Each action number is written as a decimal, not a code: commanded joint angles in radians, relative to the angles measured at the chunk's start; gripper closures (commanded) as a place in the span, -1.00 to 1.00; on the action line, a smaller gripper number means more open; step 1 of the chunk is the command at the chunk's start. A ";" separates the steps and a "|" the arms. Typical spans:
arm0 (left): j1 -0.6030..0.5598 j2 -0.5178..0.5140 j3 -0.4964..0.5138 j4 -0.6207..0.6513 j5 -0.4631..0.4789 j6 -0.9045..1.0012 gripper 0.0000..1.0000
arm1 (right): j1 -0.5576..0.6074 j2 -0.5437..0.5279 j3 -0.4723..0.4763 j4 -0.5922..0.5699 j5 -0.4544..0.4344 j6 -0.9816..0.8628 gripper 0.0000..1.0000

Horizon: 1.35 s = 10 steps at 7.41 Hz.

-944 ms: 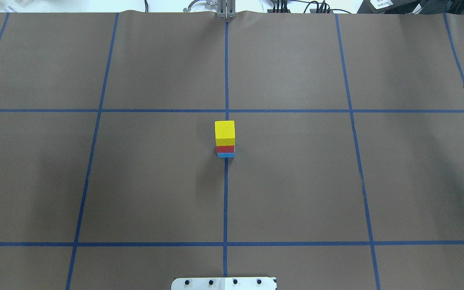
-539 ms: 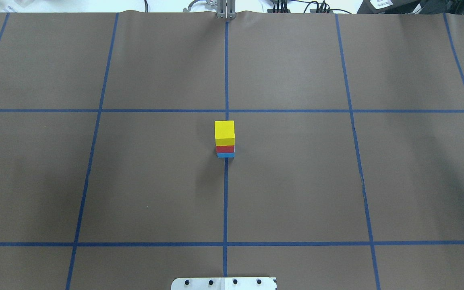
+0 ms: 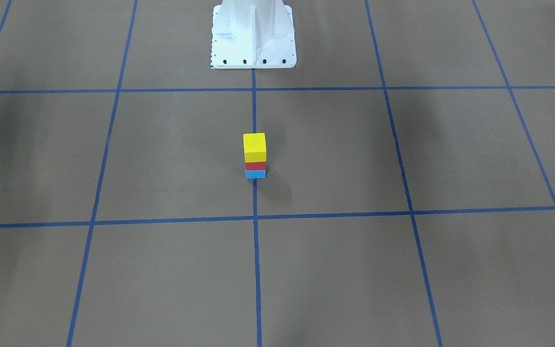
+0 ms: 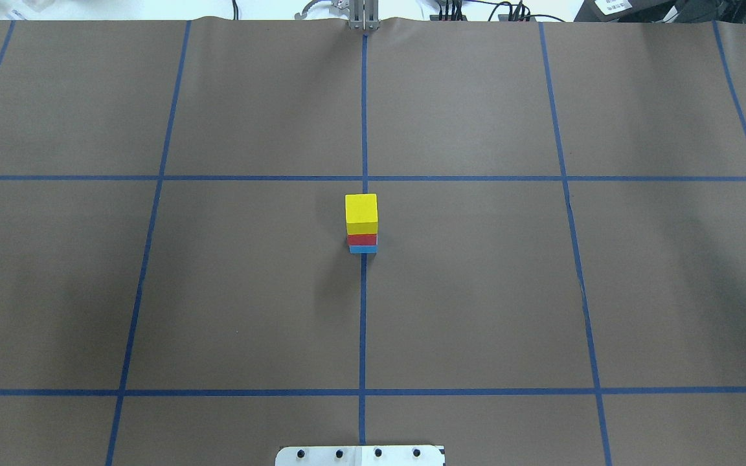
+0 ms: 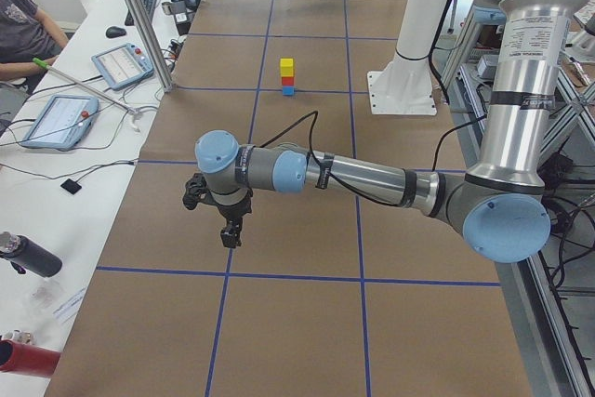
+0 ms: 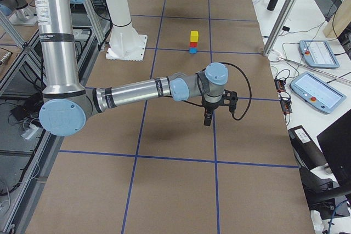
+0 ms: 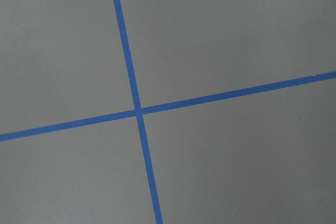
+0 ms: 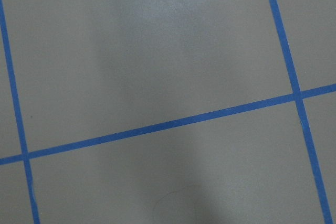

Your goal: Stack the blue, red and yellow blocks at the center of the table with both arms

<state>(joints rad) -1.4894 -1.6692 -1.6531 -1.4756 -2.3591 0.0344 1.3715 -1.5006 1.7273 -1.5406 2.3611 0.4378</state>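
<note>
Nearest, seen from the left end of the worktop [image 5: 307,323], the left hand [image 5: 229,232] hangs over bare paper at 9 o'clock from the tower; it is spread wide. In the middle, the yellow block [image 4: 361,210] sits on the red block [image 4: 362,239], which sits on the blue block [image 4: 363,249], so the stacking looks done. Farthest, at about 3 o'clock, the right hand [image 6: 207,118] hangs spread just as wide, and both are probably kept away so nothing gets bumped.

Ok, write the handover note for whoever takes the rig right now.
Left hand: hangs over the bare table, far from the stack; open.
Right hand: same, open too, at the opposite end.
Things: blue block on the centre tape line, red block on it, yellow block on top, stack upright.
Done: all three stacked.
Left: probably nothing.
</note>
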 commanded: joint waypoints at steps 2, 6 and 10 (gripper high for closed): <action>-0.002 0.005 0.001 0.006 -0.002 -0.001 -0.99 | 0.023 0.003 -0.006 -0.081 -0.063 -0.181 -1.00; -0.002 0.005 0.001 0.005 -0.002 0.002 -0.99 | 0.032 -0.010 -0.023 -0.081 -0.085 -0.248 -1.00; -0.003 0.006 0.001 0.002 -0.002 0.007 -0.99 | 0.032 -0.033 -0.021 -0.072 -0.086 -0.248 -1.00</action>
<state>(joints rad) -1.4925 -1.6629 -1.6521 -1.4718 -2.3608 0.0412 1.4035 -1.5314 1.7057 -1.6138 2.2755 0.1903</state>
